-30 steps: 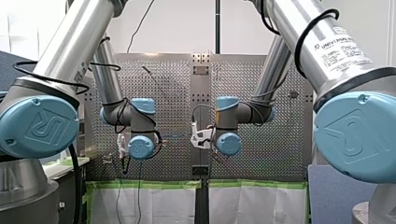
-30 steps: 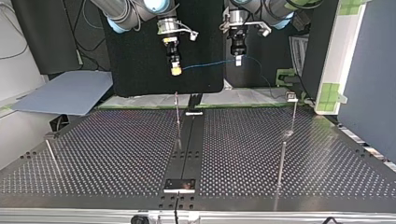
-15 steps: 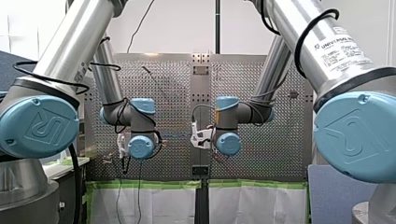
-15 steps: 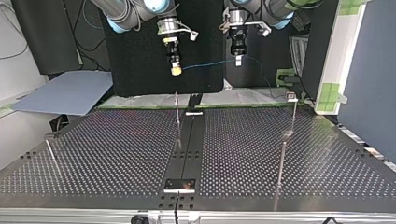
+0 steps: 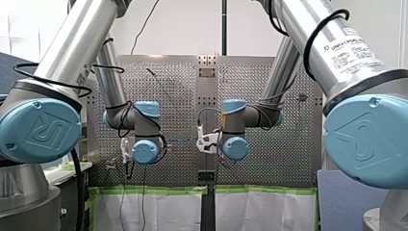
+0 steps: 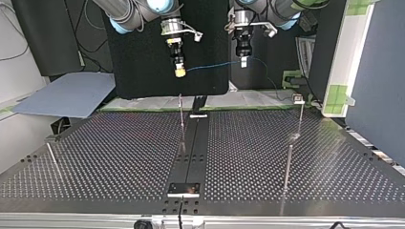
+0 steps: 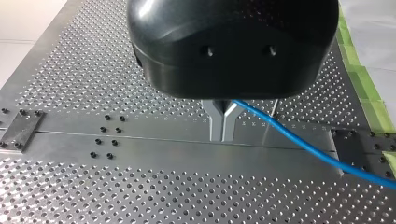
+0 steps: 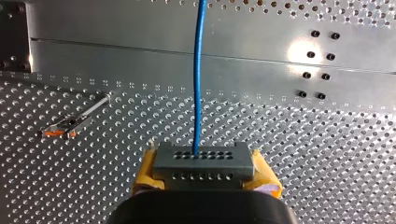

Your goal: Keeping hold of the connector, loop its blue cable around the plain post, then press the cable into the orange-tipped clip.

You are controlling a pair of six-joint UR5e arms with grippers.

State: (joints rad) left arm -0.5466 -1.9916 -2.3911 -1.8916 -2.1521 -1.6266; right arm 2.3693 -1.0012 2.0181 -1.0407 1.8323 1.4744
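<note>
In the right wrist view my right gripper [image 8: 204, 162] is shut on a grey connector [image 8: 204, 164], held between its yellow pads [image 8: 145, 173]. The blue cable [image 8: 198, 74] leaves the connector and runs straight ahead over the table. An orange-tipped clip [image 8: 65, 126] stands on the plate off to one side of that gripper. In the left wrist view my left gripper [image 7: 222, 133] has its metal fingers shut on the blue cable [image 7: 303, 145], which trails off sideways. In the top view the cable [image 6: 215, 65] spans between my right gripper [image 6: 179, 71] and my left gripper [image 6: 243, 61], both well above the table.
Thin upright posts rise from the perforated table [image 6: 119, 157]: one near the middle rail [image 6: 181, 121], two at the top view's right [image 6: 288, 167] [image 6: 301, 117], one at its left [image 6: 52, 160]. A dark centre rail [image 6: 191, 152] runs along the table.
</note>
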